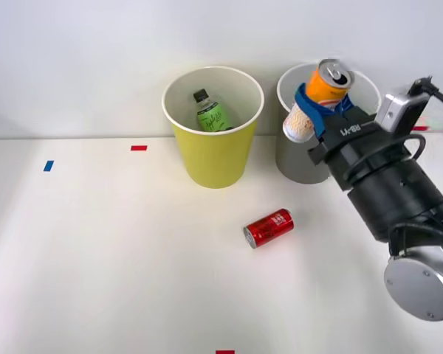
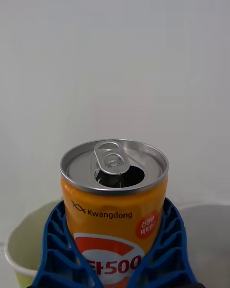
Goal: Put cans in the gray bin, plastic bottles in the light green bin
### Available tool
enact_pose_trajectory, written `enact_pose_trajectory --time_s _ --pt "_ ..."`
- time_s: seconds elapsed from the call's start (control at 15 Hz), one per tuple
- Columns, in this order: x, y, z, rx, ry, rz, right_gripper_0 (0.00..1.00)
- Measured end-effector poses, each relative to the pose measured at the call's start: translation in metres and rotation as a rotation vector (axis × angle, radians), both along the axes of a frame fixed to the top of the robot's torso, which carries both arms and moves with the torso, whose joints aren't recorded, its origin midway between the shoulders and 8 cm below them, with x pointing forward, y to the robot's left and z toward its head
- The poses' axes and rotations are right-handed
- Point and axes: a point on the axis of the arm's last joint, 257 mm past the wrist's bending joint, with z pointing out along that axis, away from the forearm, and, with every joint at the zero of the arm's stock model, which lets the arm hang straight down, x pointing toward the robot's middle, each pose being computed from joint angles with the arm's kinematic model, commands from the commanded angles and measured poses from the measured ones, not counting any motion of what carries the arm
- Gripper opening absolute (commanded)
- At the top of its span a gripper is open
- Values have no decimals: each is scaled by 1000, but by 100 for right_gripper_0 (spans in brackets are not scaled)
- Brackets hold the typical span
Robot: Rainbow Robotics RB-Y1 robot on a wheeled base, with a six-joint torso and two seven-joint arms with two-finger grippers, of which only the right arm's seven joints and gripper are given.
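The right hand (image 1: pixel 321 103) was clenched around the orange-and-white can (image 1: pixel 327 83), held in front of the gray bin (image 1: pixel 299 164). Its tab was opened, so it was likely empty, light and dentable. The ribbed blue fingers (image 2: pixel 55 249) hugged its smooth mid-body, the sensible hold.

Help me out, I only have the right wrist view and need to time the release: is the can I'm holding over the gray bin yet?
Observer: Not yet. The orange can, clamped in the right gripper, is still short of the gray bin's opening.
Operator: Is the bottle sorted?
Observer: The black-capped bottle sits inside the light green bin.
Operator: Any cans left?
Observer: One red can lies on its side on the table, in front of the two bins.
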Motion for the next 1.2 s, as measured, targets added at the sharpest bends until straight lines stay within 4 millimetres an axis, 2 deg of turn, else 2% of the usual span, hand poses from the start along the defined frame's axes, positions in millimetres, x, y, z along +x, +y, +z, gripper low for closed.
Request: enact_pose_trajectory --time_s 0.2,0.6,0.8,0.93,1.0,1.07,1.13,1.2 --pt "23 -10 20 -13 5 -17 0" --pt "97 -35 32 -2 -1 -96 0" --pt "124 -48 30 -16 19 -132 0" --pt "136 -52 26 -25 32 -146 0" --pt "141 -55 25 -30 38 -153 4" --pt "145 -56 24 -34 42 -157 20" --pt "149 -58 22 -37 48 -162 46" --pt "152 -59 20 -41 54 -166 84"
